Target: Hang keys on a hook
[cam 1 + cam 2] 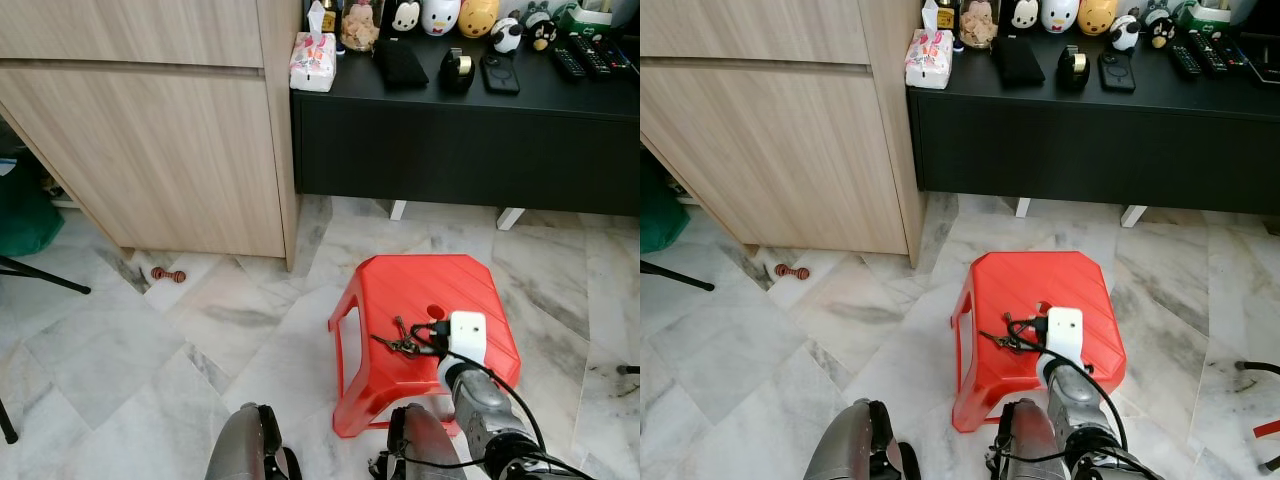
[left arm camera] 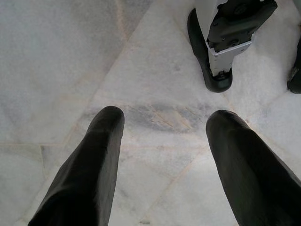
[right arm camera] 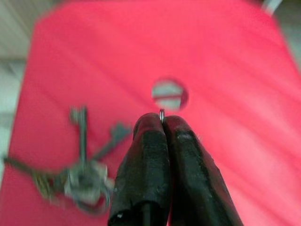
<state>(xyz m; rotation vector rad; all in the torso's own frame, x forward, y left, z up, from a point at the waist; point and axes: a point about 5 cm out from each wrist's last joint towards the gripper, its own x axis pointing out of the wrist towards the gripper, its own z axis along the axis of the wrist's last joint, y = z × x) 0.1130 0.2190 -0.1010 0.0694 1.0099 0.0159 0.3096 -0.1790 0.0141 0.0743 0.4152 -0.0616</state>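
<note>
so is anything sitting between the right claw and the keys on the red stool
Nothing visible. The right claw is shut over the red stool, pinching a thin metal ring, and the keys lie right beside it.

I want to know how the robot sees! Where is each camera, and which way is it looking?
Left eye view: on the head, looking down at the red plastic stool with the bunch of metal keys; the right gripper shows.
Right eye view: beside it, same scene.
Left wrist view: along the open left gripper at the marble floor.
Right wrist view: along the shut fingers, pinching a key ring.
Eye and right wrist views share stool and keys.
</note>
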